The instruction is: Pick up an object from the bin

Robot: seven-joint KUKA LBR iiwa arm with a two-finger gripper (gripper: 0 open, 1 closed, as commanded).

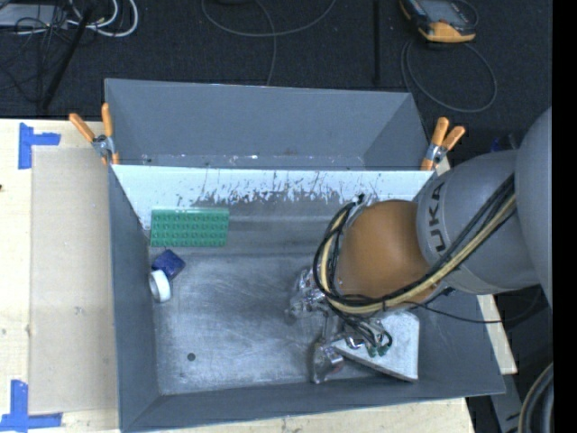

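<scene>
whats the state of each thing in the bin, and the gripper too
green studded plate: lying at the back left of the bin, against the back wall, untouched
blue and white small thing: lying on the floor by the left wall, untouched
white flat piece: lying at the near right, partly covered by the gripper
gripper: low in the bin, at the white piece's left edge
</scene>
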